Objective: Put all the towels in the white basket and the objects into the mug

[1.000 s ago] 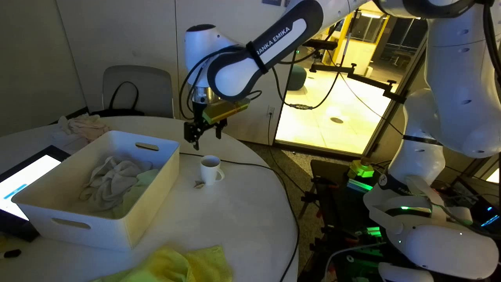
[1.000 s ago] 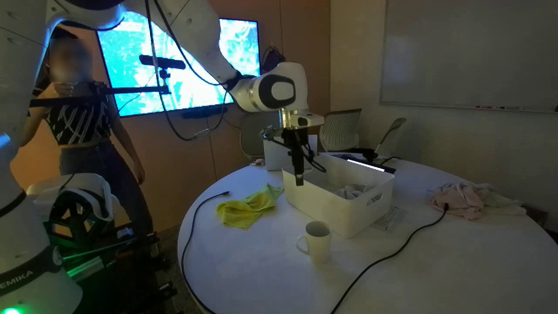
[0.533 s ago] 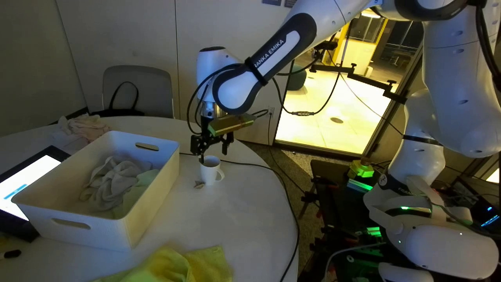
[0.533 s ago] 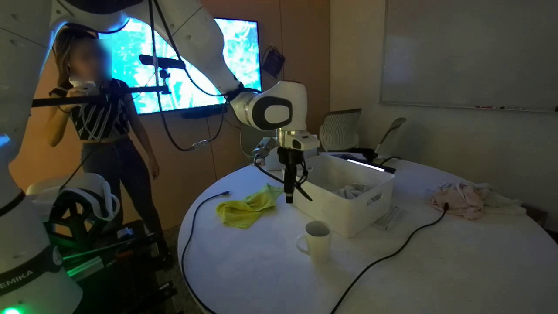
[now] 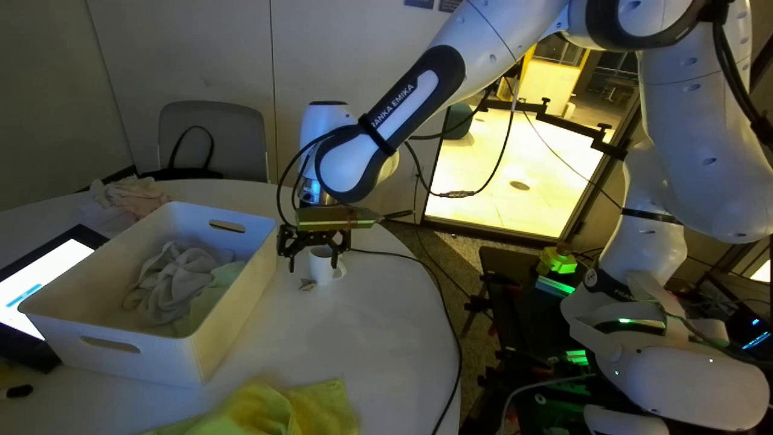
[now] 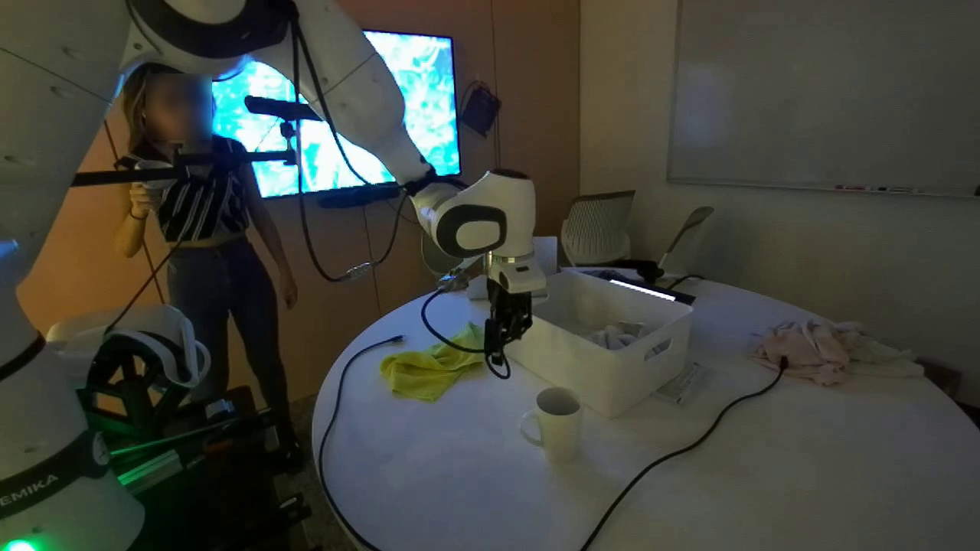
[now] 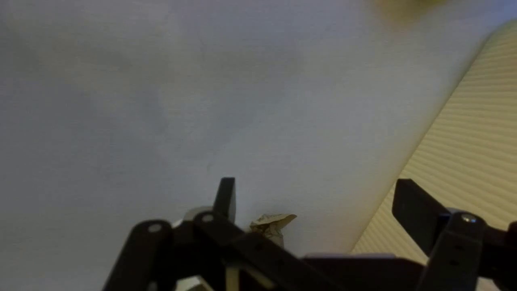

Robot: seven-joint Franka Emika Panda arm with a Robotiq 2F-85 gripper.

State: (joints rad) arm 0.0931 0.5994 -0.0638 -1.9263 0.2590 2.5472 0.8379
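Note:
My gripper point(image 5: 313, 264) stands open, well above the table between the basket and the mug, holding nothing. One finger overlaps the white mug point(image 5: 320, 275) in an exterior view; contact cannot be told. In the wrist view, a small crumpled scrap point(image 7: 270, 224) lies on the table close to the left finger point(image 7: 225, 198). The ribbed wall of the white basket point(image 7: 464, 153) runs behind the right finger. Inside the basket lie the off-white towel point(image 5: 172, 281) and the pale green towel point(image 5: 211, 296). A yellow towel point(image 6: 432, 373) rests on the table outside it.
A dark tablet point(image 5: 54, 290) with a lit screen lies against the basket's far side. Pink cloth point(image 6: 811, 353) is heaped near the table edge. A black cable point(image 6: 689, 444) crosses the table past the mug. A person point(image 6: 214, 229) stands behind the arm.
The arm has lowered my open gripper from above the mug to a height still well above the table, ending nearer the basket. Mug, basket and towels have stayed put. The person has shifted.

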